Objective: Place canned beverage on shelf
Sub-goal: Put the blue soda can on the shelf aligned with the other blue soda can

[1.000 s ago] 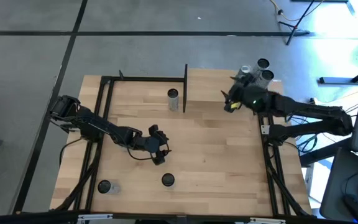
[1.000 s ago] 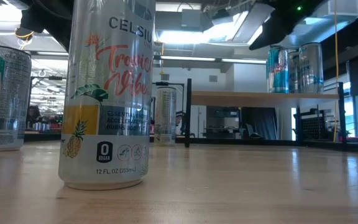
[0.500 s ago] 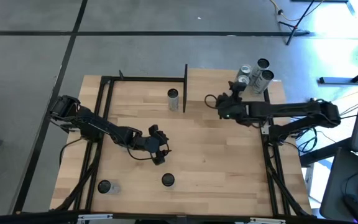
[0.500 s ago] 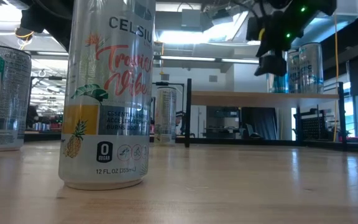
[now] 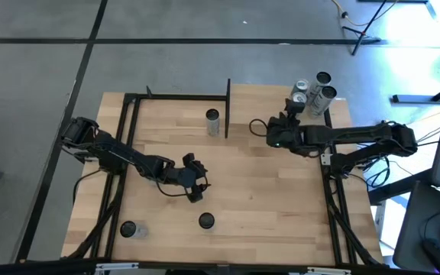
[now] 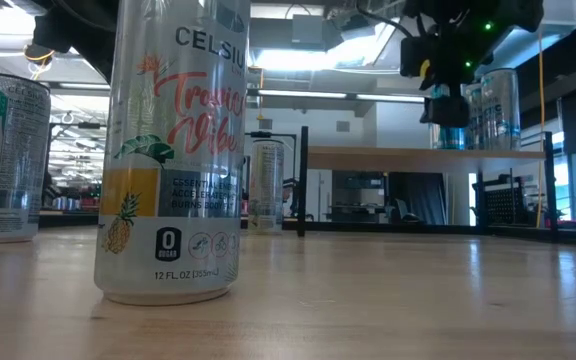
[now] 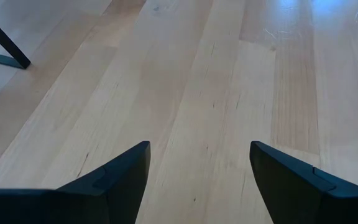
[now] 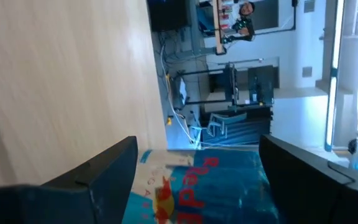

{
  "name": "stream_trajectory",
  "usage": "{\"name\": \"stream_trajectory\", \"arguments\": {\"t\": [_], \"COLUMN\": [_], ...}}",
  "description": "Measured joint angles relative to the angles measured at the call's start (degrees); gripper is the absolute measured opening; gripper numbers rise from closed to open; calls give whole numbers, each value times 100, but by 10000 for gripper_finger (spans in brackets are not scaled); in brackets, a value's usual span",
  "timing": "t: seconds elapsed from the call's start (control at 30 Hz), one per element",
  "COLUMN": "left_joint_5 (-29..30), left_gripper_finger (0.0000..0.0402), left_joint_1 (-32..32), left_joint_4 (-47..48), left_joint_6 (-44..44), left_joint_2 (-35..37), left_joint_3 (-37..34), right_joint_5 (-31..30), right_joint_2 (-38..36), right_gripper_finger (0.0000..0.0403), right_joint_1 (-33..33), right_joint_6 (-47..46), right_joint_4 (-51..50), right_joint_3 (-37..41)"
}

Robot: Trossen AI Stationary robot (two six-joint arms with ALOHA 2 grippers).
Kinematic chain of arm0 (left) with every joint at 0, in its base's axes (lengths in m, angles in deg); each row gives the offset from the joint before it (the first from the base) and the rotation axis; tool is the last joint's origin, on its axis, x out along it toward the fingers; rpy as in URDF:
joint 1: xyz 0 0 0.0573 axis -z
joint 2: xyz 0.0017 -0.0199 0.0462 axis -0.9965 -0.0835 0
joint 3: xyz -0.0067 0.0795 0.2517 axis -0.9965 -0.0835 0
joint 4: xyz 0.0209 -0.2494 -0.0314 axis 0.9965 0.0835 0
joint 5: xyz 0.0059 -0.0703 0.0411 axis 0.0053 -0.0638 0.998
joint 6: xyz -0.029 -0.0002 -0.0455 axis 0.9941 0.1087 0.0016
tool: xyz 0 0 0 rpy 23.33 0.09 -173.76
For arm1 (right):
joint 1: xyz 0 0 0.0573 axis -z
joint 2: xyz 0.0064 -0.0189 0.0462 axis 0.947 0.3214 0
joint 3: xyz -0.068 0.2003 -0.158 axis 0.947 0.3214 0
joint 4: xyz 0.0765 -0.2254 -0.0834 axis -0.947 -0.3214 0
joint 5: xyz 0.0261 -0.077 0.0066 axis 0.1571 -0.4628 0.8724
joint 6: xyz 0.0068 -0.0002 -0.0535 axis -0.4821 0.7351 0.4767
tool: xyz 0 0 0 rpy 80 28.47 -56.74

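A: Where do we find the right gripper [image 5: 272, 134]?

B: We see it over the shelf [image 5: 281, 107], near the shelf's front edge, its arm reaching in from the table's right side. From the right wrist view its two fingers [image 8: 104, 171] stand wide apart, and a blue canned beverage [image 8: 207, 180] lies sideways in the picture between them. We cannot tell whether the fingers touch it.

A: And on the shelf itself?

B: We count four cans [image 5: 314, 89] clustered at its far right corner. In the low view the shelf [image 6: 423, 155] shows as a raised plank on black posts, with cans [image 6: 493, 105] standing on it behind the dark gripper [image 6: 448, 95].

A: The left gripper [image 5: 193, 179]?

B: We see it waiting low above the middle-left of the tabletop [image 5: 266, 191], its fingers [image 7: 117, 177] spread wide over bare wood, holding nothing.

A: What else is on the table?

B: We see one silver can [image 5: 212, 119] just left of the shelf by a black post, a can [image 5: 206, 221] near the front edge, and another can [image 5: 128, 229] at the front left. The front can [image 6: 173, 150] fills the low view, upright, with a pineapple print.
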Motion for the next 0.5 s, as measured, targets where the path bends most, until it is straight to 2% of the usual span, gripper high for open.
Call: {"name": "stream_trajectory", "arguments": {"t": [0.33, 0.5], "left_joint_5": [0, 0], "left_gripper_finger": [270, 270], "left_joint_1": [1, 1], "left_joint_4": [0, 0], "left_joint_6": [3, 4], "left_joint_2": [0, 0], "left_joint_3": [0, 0], "right_joint_5": [-142, -140], "right_joint_2": [0, 0], "right_gripper_finger": [321, 321], "right_joint_1": [2, 0], "right_joint_6": [-849, -922], "right_joint_4": [-986, -1032], "right_joint_3": [1, 0]}}
